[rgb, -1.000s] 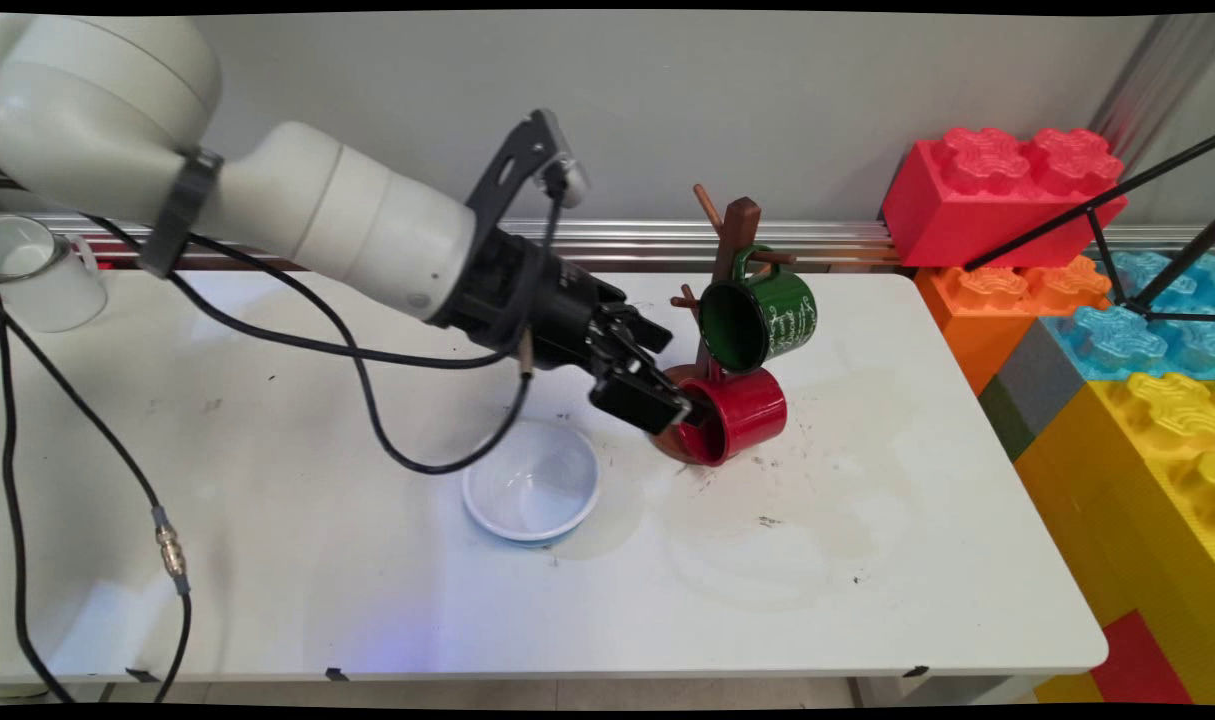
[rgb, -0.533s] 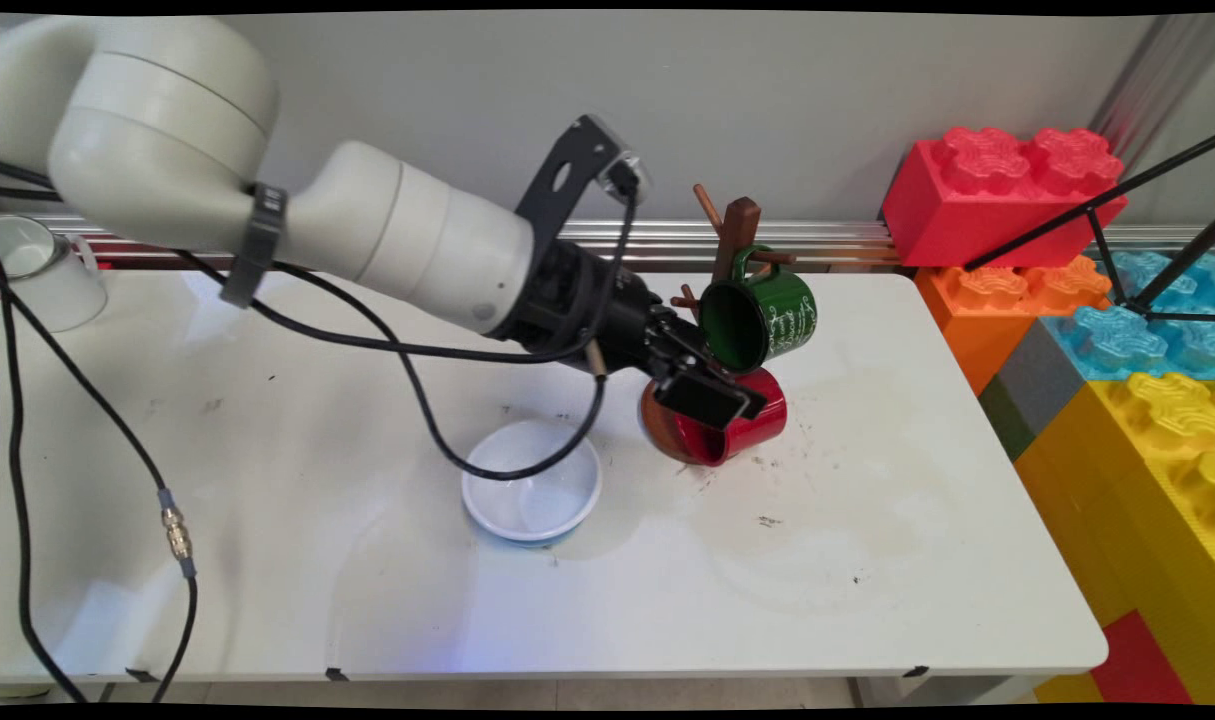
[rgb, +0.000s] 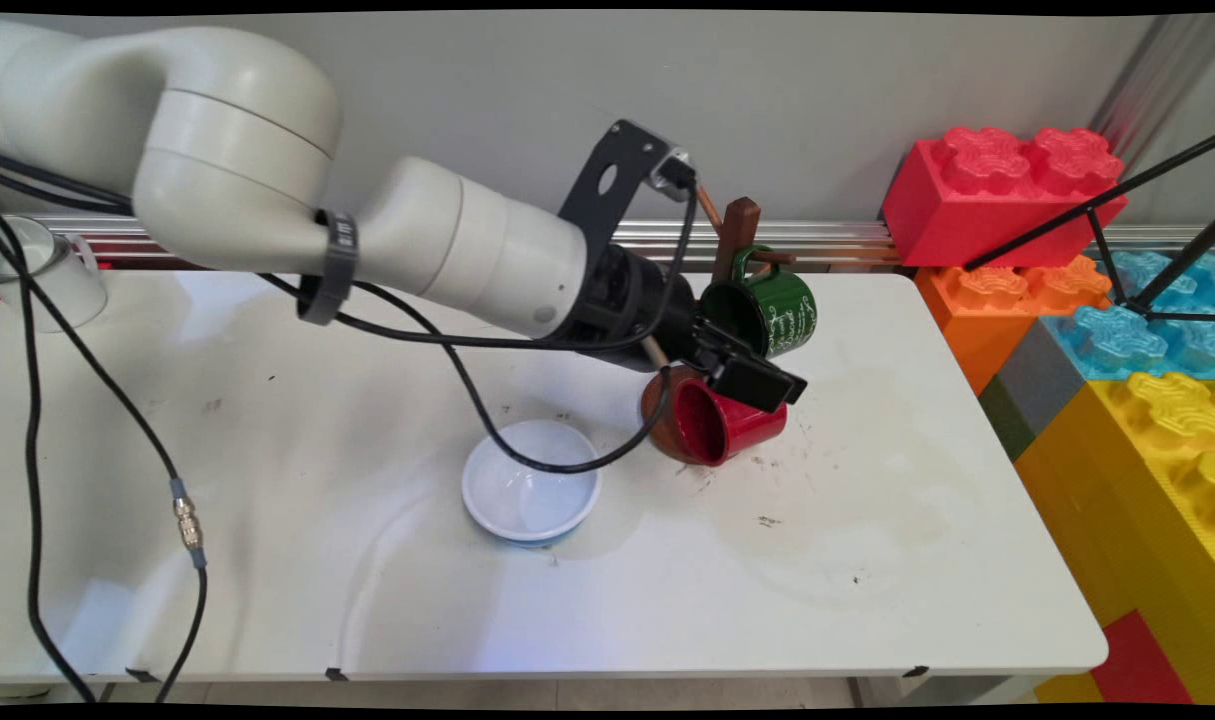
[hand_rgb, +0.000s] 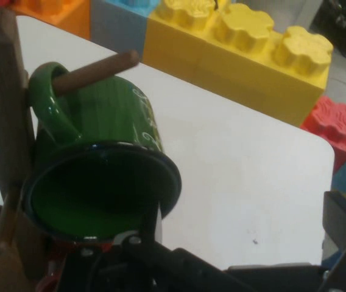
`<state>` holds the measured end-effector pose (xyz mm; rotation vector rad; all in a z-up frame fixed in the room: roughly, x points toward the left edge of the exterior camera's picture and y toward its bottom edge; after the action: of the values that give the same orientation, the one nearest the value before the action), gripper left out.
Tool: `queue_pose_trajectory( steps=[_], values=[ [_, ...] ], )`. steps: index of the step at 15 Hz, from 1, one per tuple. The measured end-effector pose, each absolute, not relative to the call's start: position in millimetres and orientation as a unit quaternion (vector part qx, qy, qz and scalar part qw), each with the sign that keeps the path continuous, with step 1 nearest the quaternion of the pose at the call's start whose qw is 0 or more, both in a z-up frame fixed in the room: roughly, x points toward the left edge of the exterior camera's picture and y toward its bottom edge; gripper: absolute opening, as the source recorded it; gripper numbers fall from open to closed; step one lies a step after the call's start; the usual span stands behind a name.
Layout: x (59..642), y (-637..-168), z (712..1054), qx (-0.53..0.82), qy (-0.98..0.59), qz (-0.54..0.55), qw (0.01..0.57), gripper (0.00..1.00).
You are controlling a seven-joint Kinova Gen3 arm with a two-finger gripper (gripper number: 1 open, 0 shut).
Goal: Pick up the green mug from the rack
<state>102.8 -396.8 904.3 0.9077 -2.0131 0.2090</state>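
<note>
A robotics lab: a white arm (rgb: 447, 250) trailing black cables (rgb: 87, 400) over a scuffed white table (rgb: 867, 560), giant toy bricks (rgb: 1117, 330) alongside

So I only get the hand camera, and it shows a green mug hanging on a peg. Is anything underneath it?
Observer: Yes, a red mug, hanging from a low peg of the wooden rack, right below the green mug.
Operator: And where is the gripper?
Observer: The gripper is just over the red mug, under the green one. I cannot tell if it touches.
Operator: Anything else nearby?
Observer: A white bowl, left of the red mug in the main view, apart from it.
</note>
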Motion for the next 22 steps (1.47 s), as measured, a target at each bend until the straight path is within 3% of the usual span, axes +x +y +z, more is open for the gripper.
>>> queue_pose_trajectory(
  steps=[22],
  values=[
    [71, -421, 883, 0.440, -0.763, 0.076, 0.467, 1.00]
  ],
)
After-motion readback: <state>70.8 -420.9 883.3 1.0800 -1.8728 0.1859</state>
